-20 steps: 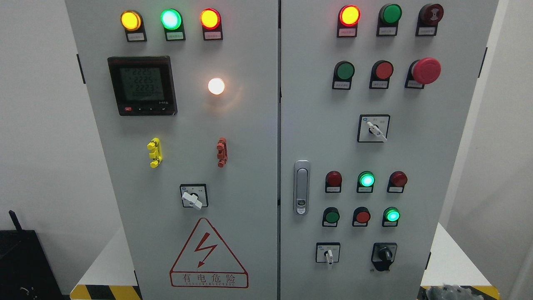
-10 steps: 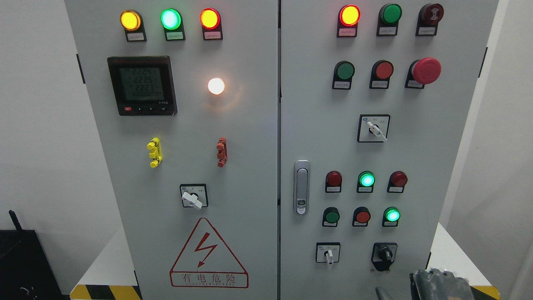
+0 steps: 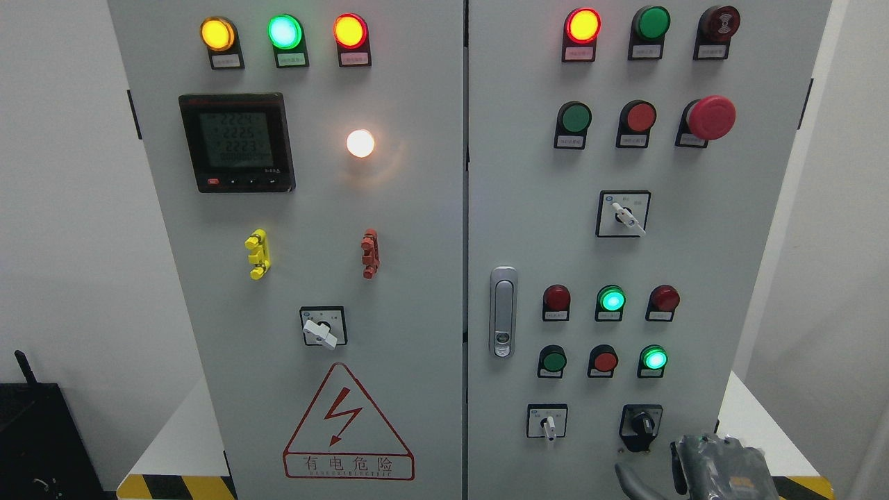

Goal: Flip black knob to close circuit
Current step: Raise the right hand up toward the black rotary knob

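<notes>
The black knob sits low on the right door of the grey electrical cabinet, on a black plate, its handle pointing roughly straight down. My right hand comes up from the bottom edge, just below and to the right of the knob, not touching it. Its thumb is spread out to the left and the hand holds nothing. Most of the hand is cut off by the frame edge. My left arm does not show.
A white selector switch is left of the knob. Above it are green and red buttons and a door latch. A red mushroom stop button sits high on the right door.
My right hand has risen from the bottom right edge into view and moved up and left toward the black knob. The panel itself has not changed.
</notes>
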